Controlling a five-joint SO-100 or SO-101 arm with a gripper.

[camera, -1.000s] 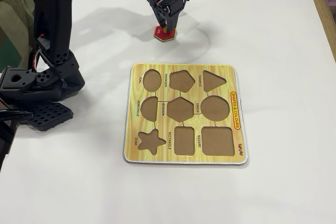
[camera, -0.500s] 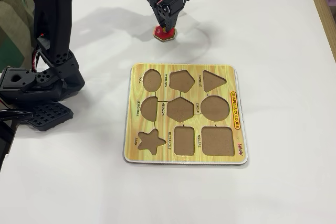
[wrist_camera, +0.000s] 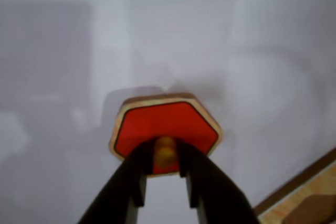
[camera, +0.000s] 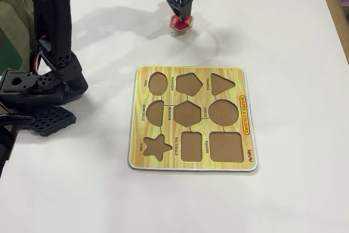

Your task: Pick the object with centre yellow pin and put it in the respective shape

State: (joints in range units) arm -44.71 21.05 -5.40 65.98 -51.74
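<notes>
In the fixed view the black arm (camera: 52, 42) rose from its base at the left edge and reached across the top of the frame, its wrist pointing straight down at the upper centre. The gripper (camera: 180, 19) was clenched on the yellow pin (wrist_camera: 165, 152) of the red hexagon piece (wrist_camera: 166, 132), which sat near the top centre of the white table (camera: 283, 36), well apart from the shape board (camera: 192, 119) lying mid-frame. In the wrist view both black fingers (wrist_camera: 137, 174) flanked the pin at lower centre, and a corner of the board showed at lower right.
</notes>
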